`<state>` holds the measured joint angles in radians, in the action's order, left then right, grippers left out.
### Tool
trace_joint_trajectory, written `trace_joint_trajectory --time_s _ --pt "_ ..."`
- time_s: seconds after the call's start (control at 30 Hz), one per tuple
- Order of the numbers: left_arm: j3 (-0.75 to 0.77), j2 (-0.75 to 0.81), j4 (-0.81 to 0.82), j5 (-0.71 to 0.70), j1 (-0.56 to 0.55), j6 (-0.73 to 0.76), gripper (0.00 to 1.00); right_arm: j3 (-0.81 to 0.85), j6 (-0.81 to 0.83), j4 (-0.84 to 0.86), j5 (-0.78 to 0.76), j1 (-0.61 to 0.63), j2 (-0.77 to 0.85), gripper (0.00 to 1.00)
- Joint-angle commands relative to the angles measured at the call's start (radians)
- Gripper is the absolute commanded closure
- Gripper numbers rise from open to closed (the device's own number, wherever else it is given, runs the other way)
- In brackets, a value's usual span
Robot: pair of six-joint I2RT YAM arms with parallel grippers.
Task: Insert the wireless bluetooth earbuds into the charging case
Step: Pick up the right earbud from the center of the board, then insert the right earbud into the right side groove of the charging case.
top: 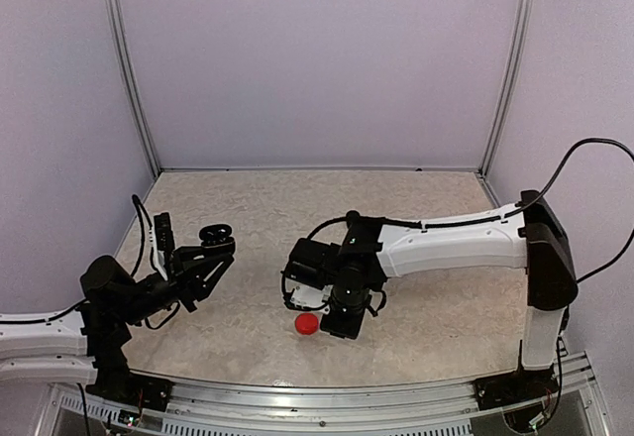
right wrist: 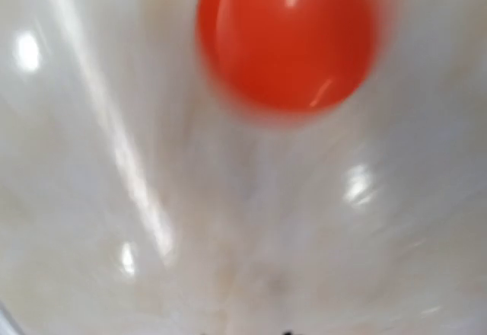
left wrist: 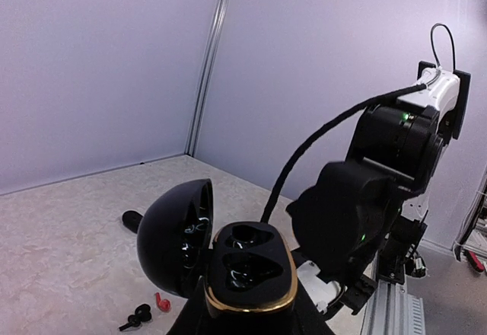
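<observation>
My left gripper (left wrist: 249,314) is shut on a black charging case (left wrist: 251,270) with a gold rim, held above the table. Its lid (left wrist: 173,236) stands open to the left, and both sockets are empty. Below it, one black earbud (left wrist: 137,317) and one red earbud (left wrist: 161,301) lie on the table. From above, the case (top: 216,233) shows at the tip of the left gripper (top: 205,250). My right gripper (top: 344,315) points down just right of a red rounded case (top: 307,324). The blurred right wrist view shows that red case (right wrist: 285,38) close up, with no fingers in sight.
A dark oblong thing (left wrist: 132,218) lies on the table behind the open lid. The right arm (left wrist: 365,205) fills the space to the right of the held case. Lilac walls (top: 317,59) close in the beige tabletop (top: 426,218) on three sides.
</observation>
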<state>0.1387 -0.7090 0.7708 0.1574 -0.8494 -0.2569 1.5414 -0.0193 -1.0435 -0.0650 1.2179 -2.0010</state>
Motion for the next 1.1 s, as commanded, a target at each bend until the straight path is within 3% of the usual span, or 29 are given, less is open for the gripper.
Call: trace_joint_trajectory --time_s 0.0,0.27,0.5,0.73,1.07 --pt "0.004 -0.031 0.072 0.029 0.007 0.011 0.97 0.003 0.032 0.258 -0.014 -0.017 0.19 0.83" --pt "0.005 -0.116 0.209 0.027 0.008 0.019 0.98 -0.127 0.08 0.719 0.015 -0.024 0.454 0.83" --pt "0.021 -0.178 0.302 -0.019 -0.011 0.063 0.98 -0.203 0.023 1.034 0.063 -0.024 0.524 0.82" --pt "0.064 -0.238 0.315 -0.107 -0.096 0.199 0.99 -0.188 -0.106 1.164 0.118 -0.022 0.464 0.83" --pt "0.07 -0.283 0.375 -0.152 -0.159 0.338 0.99 -0.199 -0.206 1.211 0.177 -0.009 0.427 0.83"
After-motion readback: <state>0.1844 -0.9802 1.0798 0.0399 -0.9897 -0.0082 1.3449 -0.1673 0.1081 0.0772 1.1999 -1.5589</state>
